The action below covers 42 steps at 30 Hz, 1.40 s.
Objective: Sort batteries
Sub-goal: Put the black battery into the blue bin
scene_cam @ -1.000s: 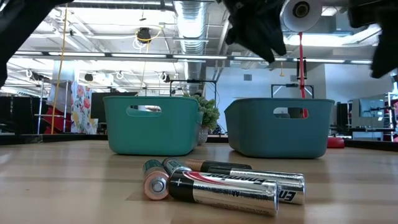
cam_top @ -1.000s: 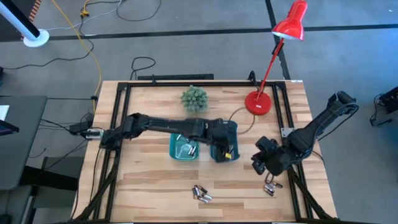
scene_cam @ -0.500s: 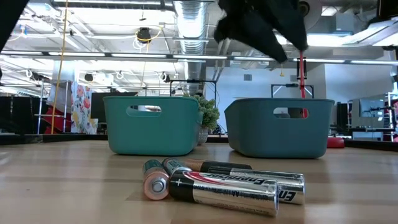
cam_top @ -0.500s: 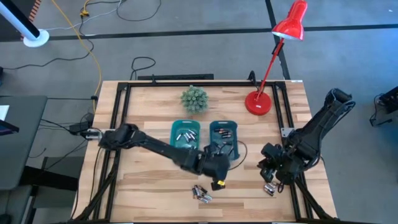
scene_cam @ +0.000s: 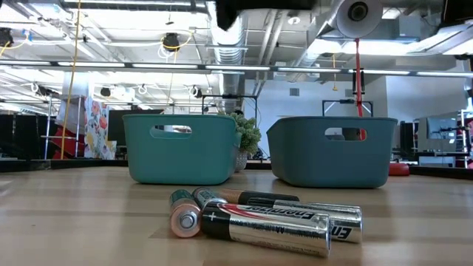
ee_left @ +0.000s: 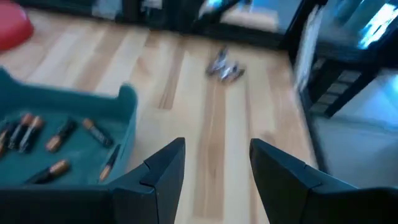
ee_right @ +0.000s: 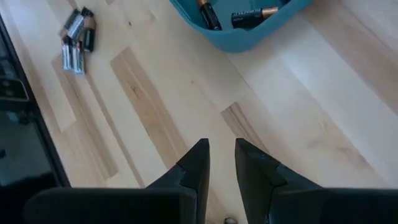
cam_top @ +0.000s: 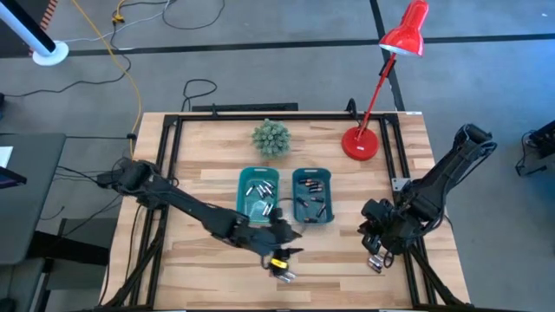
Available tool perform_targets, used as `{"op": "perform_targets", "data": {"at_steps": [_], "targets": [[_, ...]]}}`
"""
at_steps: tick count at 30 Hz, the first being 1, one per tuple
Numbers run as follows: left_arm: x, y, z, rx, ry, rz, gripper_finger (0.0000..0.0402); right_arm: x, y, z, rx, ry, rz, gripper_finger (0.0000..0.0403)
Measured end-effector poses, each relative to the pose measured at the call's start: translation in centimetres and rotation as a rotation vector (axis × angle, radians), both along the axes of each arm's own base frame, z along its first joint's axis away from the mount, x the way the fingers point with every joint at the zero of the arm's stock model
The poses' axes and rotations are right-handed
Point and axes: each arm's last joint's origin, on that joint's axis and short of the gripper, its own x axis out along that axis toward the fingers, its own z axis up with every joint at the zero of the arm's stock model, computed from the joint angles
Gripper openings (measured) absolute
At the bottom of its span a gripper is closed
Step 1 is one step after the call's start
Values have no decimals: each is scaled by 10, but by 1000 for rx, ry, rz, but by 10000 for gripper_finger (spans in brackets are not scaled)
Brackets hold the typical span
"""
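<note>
- The left gripper [cam_top: 282, 249], dark and two-fingered, hung over the light wooden slatted table [cam_top: 208, 260] at about 6 o'clock of the table's middle, just above a small loose cluster of silvery and dark cylindrical batteries [cam_top: 283, 273].
- In its wrist view its fingers [ee_left: 165, 168] stood well apart with nothing between them.
- The right gripper [cam_top: 375, 245] sat near the table's 4 o'clock edge, close over a second small group of batteries [cam_top: 375, 263]; its fingers [ee_right: 196, 163] showed a narrow gap and gripped nothing.
- Two teal plastic bins stood side by side near the table's centre: the left bin [cam_top: 258, 195] held mostly silvery cells, the right bin [cam_top: 312, 198] held dark cells with copper-coloured ends.
- In the low view the nearest battery [scene_cam: 264, 229] lay on its side with its plus end at 9 o'clock; its silver-and-black label carried lettering I took for "Energizer", only part of it legible.
- More cells [scene_cam: 185, 214] lay touching it, one showing a round metal end.
- A red desk lamp [cam_top: 381, 87] stood at the table's 1 o'clock corner.
- A small green spiky plant [cam_top: 270, 137] stood at 12 o'clock.
</note>
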Motion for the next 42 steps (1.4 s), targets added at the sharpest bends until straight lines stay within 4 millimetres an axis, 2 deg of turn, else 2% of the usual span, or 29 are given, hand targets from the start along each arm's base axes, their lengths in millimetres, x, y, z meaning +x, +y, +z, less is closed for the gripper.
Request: {"op": "perform_targets", "data": {"at_steps": [8, 14, 19, 23, 30, 42], "targets": [[-53, 13, 13, -13, -48, 0, 176, 4, 4, -8, 65, 136, 71, 139], [-97, 21, 21, -23, -75, -5, 176, 6, 14, -24, 159, 358, 94, 182], [-125, 29, 21, -24, -98, 31, 176, 4, 19, -35, 214, 554, 70, 184], [-138, 35, 22, -43, -108, 32, 176, 5, 24, -43, 195, 587, 75, 173], [-151, 35, 22, -58, -98, 11, 176, 5, 35, -62, 164, 719, 226, 165], [-156, 32, 18, -72, -52, 12, 176, 11, 44, -90, 119, 829, 256, 164]]}}
